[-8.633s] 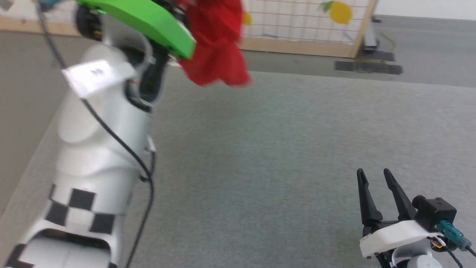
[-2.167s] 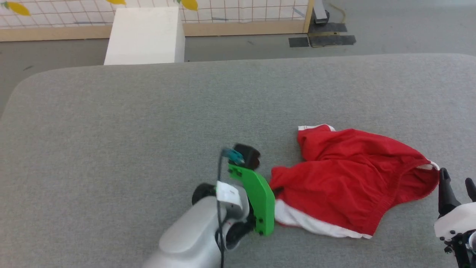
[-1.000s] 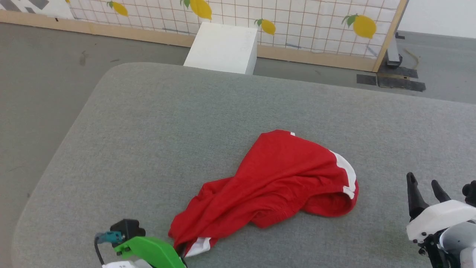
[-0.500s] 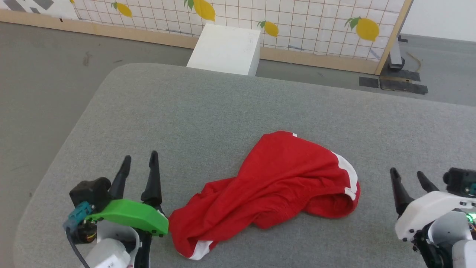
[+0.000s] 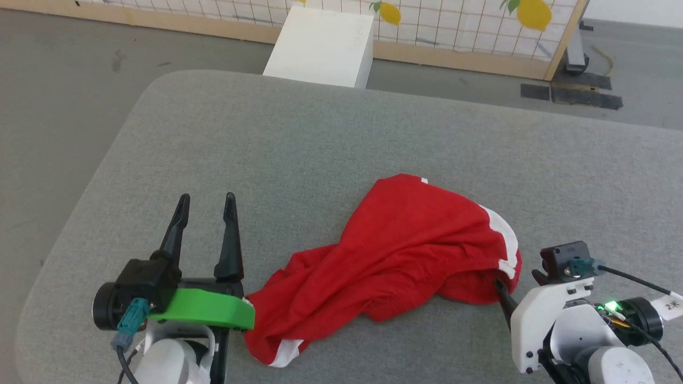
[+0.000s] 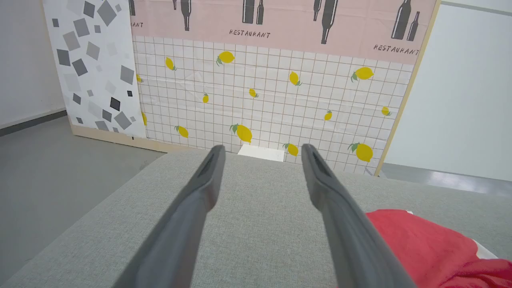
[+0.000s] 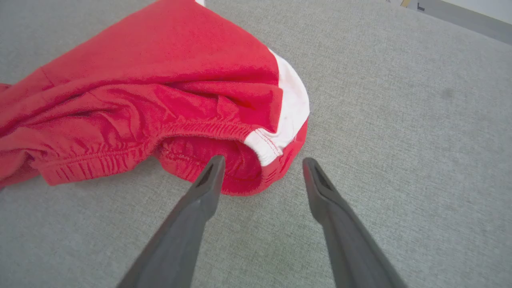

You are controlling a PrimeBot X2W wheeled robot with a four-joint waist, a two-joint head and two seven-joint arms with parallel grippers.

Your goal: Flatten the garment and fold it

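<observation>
My left gripper (image 5: pixel 207 198) now gapes wide beside the released, bunched bright red fabric shorts (image 5: pixel 405 250), right gripper (image 7: pixel 263 161) likewise, so I judge flattening undone.

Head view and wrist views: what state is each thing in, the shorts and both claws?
Red shorts: crumpled and twisted on the grey surface, not flattened or folded, held by neither claw.
Left claw: open, empty, beside the shorts' left end.
Right claw: open, empty, tips close to the waistband end.

In the left wrist view, most of the garment (image 6: pixel 432 248) beyond the lower right edge
</observation>
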